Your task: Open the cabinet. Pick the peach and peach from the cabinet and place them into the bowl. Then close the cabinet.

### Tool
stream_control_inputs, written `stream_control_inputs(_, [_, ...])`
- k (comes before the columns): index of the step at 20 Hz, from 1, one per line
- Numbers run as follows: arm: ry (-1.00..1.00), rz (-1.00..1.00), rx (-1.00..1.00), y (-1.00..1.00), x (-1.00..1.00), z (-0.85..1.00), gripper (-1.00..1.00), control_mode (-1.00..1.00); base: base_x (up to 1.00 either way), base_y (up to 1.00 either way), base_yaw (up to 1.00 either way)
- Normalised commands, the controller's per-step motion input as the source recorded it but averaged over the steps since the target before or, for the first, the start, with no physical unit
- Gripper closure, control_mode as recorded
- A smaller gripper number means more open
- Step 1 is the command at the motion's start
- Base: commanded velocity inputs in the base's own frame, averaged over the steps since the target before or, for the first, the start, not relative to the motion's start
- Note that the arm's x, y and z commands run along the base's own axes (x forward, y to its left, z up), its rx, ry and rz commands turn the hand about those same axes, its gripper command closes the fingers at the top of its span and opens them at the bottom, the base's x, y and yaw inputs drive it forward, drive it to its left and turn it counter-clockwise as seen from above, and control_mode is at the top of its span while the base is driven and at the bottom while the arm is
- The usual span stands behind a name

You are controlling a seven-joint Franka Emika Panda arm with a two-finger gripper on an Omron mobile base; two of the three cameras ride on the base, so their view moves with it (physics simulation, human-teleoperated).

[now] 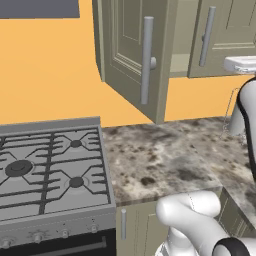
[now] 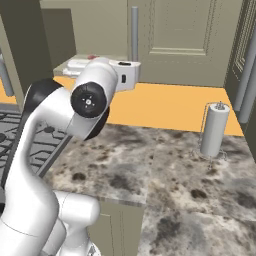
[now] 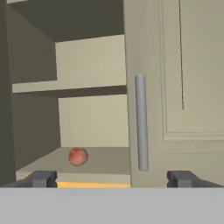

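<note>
The olive-grey cabinet [image 1: 175, 30] has its left door [image 1: 127, 47] swung wide open and its right door [image 3: 192, 87] shut, with a long grey bar handle [image 3: 140, 127] on the shut door. In the hand view a reddish-pink peach [image 3: 78, 156] rests on the cabinet floor, below the inner shelf [image 3: 70, 86]. My gripper [image 3: 112, 179] is open and empty, held level just in front of the cabinet's bottom edge, with the peach ahead and left of centre. The orange-yellow peach and the bowl are out of view.
A gas stove [image 1: 50, 170] sits left of the speckled stone counter [image 1: 160, 160]. A paper towel holder [image 2: 214, 130] stands at the counter's back right. The open door's handle [image 1: 146, 60] juts out over the counter. Lower cabinets [image 1: 135, 225] run under the counter edge.
</note>
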Motion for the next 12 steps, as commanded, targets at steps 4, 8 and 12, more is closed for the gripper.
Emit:
stream_control_inputs(4, [-0.23, 0.00, 0.00, 0.00, -0.03, -0.03, -1.00, -1.00, 0.00, 0.00, 0.00])
stream_control_inputs(8, [-0.06, -0.01, 0.00, 0.00, 0.00, 0.00, -1.00, -1.00, 0.00, 0.00, 0.00])
stream_control_inputs(12, [0.00, -0.01, 0.00, 0.00, 0.00, 0.00, -1.00, -1.00, 0.00, 0.00, 0.00])
